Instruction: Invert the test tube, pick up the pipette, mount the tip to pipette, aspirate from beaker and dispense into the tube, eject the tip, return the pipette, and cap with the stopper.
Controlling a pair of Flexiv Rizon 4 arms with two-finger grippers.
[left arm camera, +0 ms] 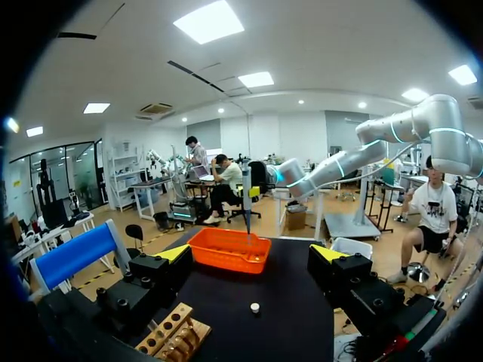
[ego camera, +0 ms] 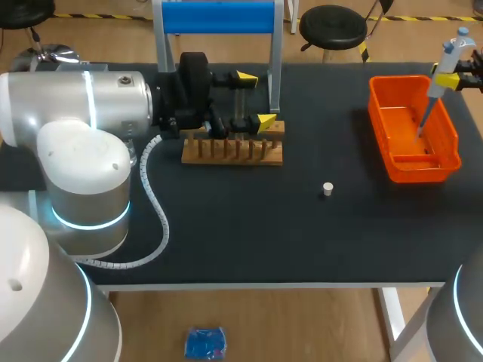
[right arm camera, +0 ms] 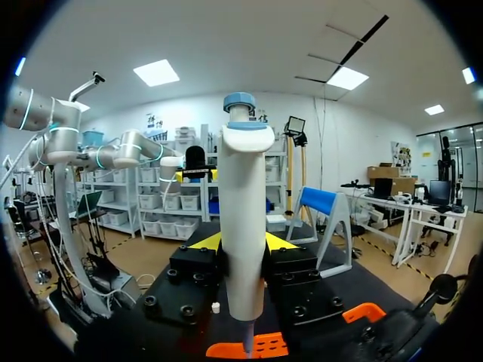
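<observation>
Clamping the pipette (right arm camera: pixel 244 173) from both sides, the right gripper (right arm camera: pixel 243 243) has its two yellow-tipped fingers pressed against the white barrel, with the plunger button uppermost. The pipette's long axis stands close to upright. Its thin lower end points straight down into the orange bin (ego camera: pixel 392 79), which sits at the far right corner of the bench (ego camera: pixel 226 226). The bin therefore lies directly below the gripper. By my judgement this is the tip-ejecting step, and it turns on keeping that end inside the bin's walls.

Well apart on the bare bench, between the bin and the wooden rack (ego camera: pixel 232 151), lies the small white stopper (ego camera: pixel 327 188), a little nearer the front edge. The left gripper (ego camera: pixel 255 99) hangs high above the rack near the far edge. Its fingers are spread wide, and its own wrist view shows nothing between them. I cannot make out the test tube with certainty. For capping, the left arm looks nearer the stopper. A blue-topped frame (ego camera: pixel 219 16) stands behind the rack.
</observation>
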